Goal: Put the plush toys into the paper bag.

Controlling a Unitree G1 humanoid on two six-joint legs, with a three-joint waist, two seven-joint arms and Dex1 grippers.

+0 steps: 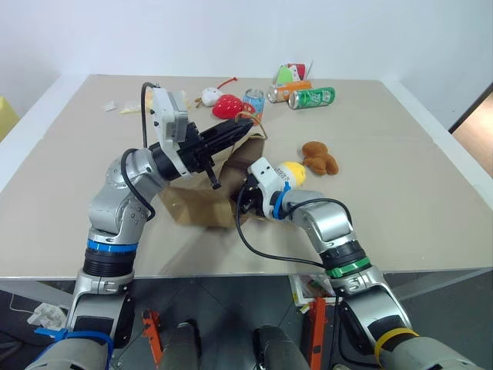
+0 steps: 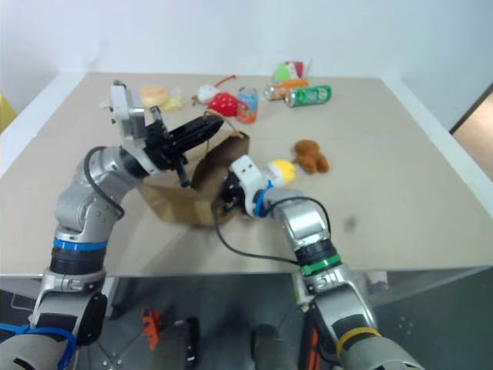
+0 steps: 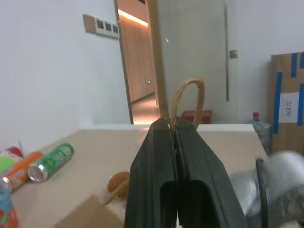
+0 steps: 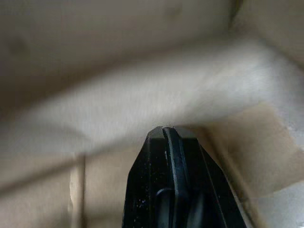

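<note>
Brown kraft paper bag (image 1: 202,199) lies on its side mid-table, mouth toward the 2 plush toys. Egg toy (image 1: 292,173) just beside the mouth, brown toy (image 1: 319,158) beyond it. Left gripper (image 1: 248,123) pinches the bag's handle (image 3: 187,97); right gripper (image 4: 167,131), pressed together, empty, sits inside the mouth, nearer both.

left gripper (image 2: 209,124) pinches paper bag (image 2: 185,196) handle.

Both arms were made of silver-grey metal segments. The left arm (image 1: 119,208) carried a blue ring, the right arm (image 1: 331,231) a green ring and, lower, a yellow band. Black cables looped beside each white wrist block. The left gripper (image 1: 245,123) had smooth black fingers (image 3: 152,180).
</note>
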